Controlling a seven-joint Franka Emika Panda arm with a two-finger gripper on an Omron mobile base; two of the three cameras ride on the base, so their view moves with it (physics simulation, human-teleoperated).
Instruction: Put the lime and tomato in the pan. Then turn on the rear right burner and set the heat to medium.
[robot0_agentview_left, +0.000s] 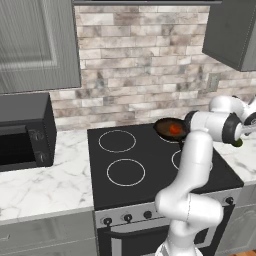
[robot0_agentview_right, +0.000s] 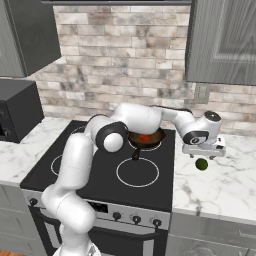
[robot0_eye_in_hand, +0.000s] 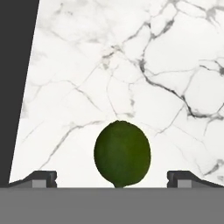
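**A:** So where's the gripper (robot0_agentview_right: 204, 153) at right now?

**B:** Hanging right over the lime (robot0_eye_in_hand: 122, 154), fingers spread wide, one on each side in the hand view, nothing held yet. The lime's sitting on the marble table (robot0_agentview_right: 225, 185), just right of the cooktop (robot0_agentview_left: 150, 170).

**A:** And progress?

**B:** I'd say about a third. The tomato (robot0_agentview_right: 145, 137) is already in the pan (robot0_agentview_right: 146, 139), which sits on the rear right burner. The lime isn't in yet, and the knob's left to do.

**A:** Arm pose?

**B:** Stretched out to the right across the stove, wrist bent so the hand points down at the table.
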